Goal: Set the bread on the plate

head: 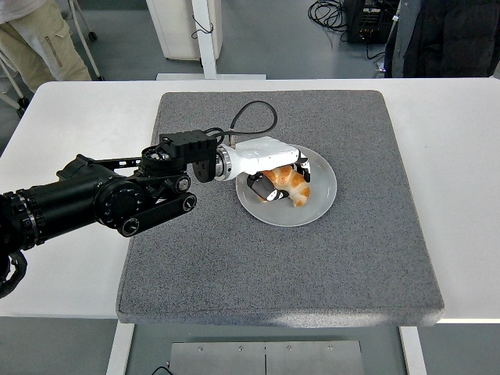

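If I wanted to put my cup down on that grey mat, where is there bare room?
The grey mat is bare along its whole near half and its right side past the plate. Its far strip is also bare. It is crowded at the middle left, where the left hand holds the bread over the plate.

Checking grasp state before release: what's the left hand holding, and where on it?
The left hand holds the croissant by its left end and middle, fingers curled around it, over the plate.
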`<state>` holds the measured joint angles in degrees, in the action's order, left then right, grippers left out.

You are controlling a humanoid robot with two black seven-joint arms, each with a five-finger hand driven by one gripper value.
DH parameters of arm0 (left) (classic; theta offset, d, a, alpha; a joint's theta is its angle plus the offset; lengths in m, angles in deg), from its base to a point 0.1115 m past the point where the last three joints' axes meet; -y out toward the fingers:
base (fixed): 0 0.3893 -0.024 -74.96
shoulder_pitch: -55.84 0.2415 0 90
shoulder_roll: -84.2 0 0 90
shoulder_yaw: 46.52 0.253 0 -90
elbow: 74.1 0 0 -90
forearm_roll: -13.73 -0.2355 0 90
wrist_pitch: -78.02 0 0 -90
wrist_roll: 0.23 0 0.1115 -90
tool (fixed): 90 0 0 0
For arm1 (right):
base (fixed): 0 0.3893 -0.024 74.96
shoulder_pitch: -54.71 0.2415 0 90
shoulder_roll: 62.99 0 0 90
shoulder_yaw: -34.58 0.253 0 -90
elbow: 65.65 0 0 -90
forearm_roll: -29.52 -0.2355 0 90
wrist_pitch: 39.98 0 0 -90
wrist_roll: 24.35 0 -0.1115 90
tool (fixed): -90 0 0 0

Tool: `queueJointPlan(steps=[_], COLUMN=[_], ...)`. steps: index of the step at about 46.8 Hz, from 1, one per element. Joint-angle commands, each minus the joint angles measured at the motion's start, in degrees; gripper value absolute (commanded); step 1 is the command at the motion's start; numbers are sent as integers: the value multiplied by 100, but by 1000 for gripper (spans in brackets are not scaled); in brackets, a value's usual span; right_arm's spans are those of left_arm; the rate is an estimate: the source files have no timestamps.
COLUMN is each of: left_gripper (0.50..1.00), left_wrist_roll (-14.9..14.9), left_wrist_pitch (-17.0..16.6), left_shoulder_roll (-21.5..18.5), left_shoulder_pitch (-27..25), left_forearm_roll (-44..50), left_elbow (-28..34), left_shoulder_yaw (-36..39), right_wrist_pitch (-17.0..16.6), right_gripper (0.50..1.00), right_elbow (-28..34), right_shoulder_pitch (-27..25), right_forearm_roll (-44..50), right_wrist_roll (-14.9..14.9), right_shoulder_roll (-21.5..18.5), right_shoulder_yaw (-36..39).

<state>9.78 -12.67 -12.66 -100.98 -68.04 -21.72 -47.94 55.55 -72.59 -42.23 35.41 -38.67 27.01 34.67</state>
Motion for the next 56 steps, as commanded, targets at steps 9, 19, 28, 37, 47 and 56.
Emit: queueJointPlan(steps=[9, 19, 28, 37, 47, 56], left_gripper=[999, 1000, 1000, 1000, 1000, 1000], left_wrist_roll=[-17, -17, -8, -35, -26, -34], left_wrist_pitch=[16, 16, 42, 130, 165, 183], left_shoulder_roll=[-18, -79, -255, -562, -905, -1239], left_shoulder_pitch=[-86, -86, -261, -665, -1184, -1439], left_forearm_roll=[56, 47, 100, 441, 1690, 2270], left_elbow=[80, 98, 361, 748, 836, 836], left_shoulder_yaw=[-7, -7, -16, -77, -121, -174], right_wrist_pitch=[0, 0, 0, 0, 0, 0], right_gripper=[1000, 1000, 1000, 1000, 1000, 1000], right_elbow=[0, 0, 0, 0, 0, 0], right_shoulder_pitch=[0, 0, -8, 0, -8, 0], right_forearm_roll=[0, 0, 0, 0, 0, 0], right_wrist_roll=[0, 0, 0, 0, 0, 0], right_shoulder_roll=[0, 0, 0, 0, 0, 0], right_shoulder_yaw=[0, 0, 0, 0, 0, 0])
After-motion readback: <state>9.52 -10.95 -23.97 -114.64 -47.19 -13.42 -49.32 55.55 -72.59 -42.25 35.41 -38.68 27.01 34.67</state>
